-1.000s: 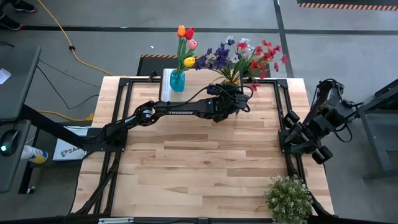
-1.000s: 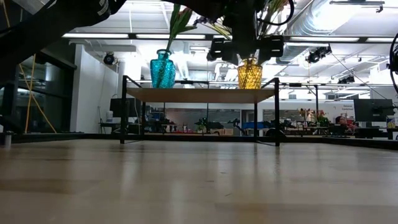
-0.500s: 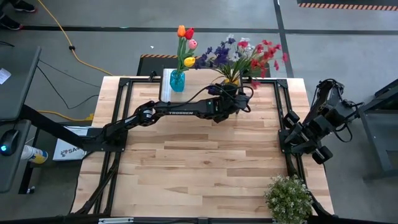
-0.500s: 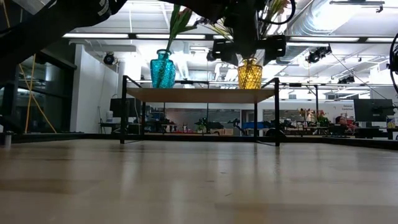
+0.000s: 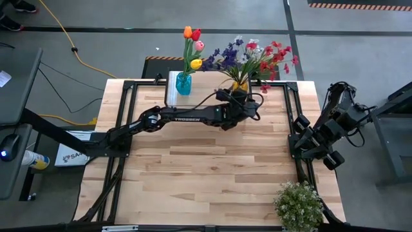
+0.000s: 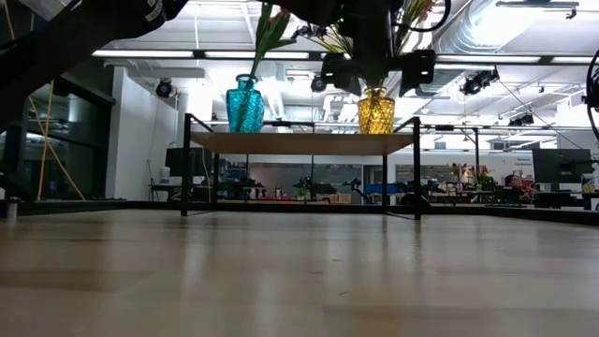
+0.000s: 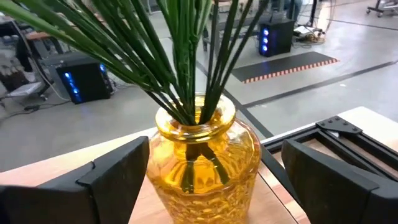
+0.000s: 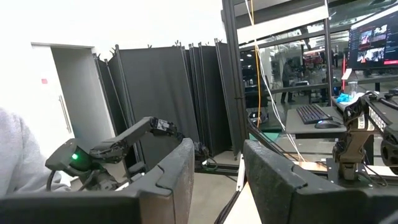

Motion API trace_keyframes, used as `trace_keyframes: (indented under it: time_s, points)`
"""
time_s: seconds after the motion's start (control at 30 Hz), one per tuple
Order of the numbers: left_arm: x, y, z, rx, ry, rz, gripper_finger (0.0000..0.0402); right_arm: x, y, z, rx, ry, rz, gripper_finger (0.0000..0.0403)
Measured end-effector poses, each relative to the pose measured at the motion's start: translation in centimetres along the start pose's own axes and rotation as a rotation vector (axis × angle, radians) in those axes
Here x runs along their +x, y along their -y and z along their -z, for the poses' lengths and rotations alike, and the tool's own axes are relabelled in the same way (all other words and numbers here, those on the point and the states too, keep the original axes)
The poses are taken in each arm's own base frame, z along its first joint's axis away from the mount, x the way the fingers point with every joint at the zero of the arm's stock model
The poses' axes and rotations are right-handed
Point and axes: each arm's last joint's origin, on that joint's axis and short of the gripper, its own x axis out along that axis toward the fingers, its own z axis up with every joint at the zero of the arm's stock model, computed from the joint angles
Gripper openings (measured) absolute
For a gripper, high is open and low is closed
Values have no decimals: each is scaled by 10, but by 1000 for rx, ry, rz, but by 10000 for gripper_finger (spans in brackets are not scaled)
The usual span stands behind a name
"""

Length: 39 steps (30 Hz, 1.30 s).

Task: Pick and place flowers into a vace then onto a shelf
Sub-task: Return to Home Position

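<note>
Bright, even overhead light falls on the pale wood-plank worktop [image 5: 212, 167] in the high view, and the shadows on it are faint and soft, even under the long black left arm [image 5: 187, 116] near the far edge. From table height the near worktop carries a broad, dull sheen. White ceiling strip lights [image 6: 281, 54] glare behind that arm and leave it a silhouette. The teal glass vase [image 6: 245, 104] and the amber faceted glass vase [image 6: 376, 111] glow, lit from behind. In the left wrist view the amber vase's rim catches small highlights. In the right wrist view a white wall [image 8: 93, 25] is washed out.
</note>
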Motion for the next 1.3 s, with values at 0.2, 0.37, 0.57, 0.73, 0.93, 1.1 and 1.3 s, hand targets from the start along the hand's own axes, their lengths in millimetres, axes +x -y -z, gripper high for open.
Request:
trace_keyframes:
  time_s: [0.2,0.37,0.57,0.73,0.93,1.1,1.3]
  points:
    - [-13,5,1,27,13,1,399,0,0,0,2,0,0,130]
    - [-23,9,2,38,16,17,397,0,0,0,3,0,8,130]
    - [-44,16,-6,41,37,46,397,0,1,0,4,2,21,130]
    - [-69,23,-11,35,57,95,397,0,1,-1,-2,7,33,130]
    - [-99,34,-9,43,72,168,397,0,2,-2,-13,20,70,130]
    - [-133,43,-8,-1,88,259,397,0,2,-2,-13,20,87,130]
    - [-200,43,-13,96,121,366,397,0,3,-2,-5,20,90,130]
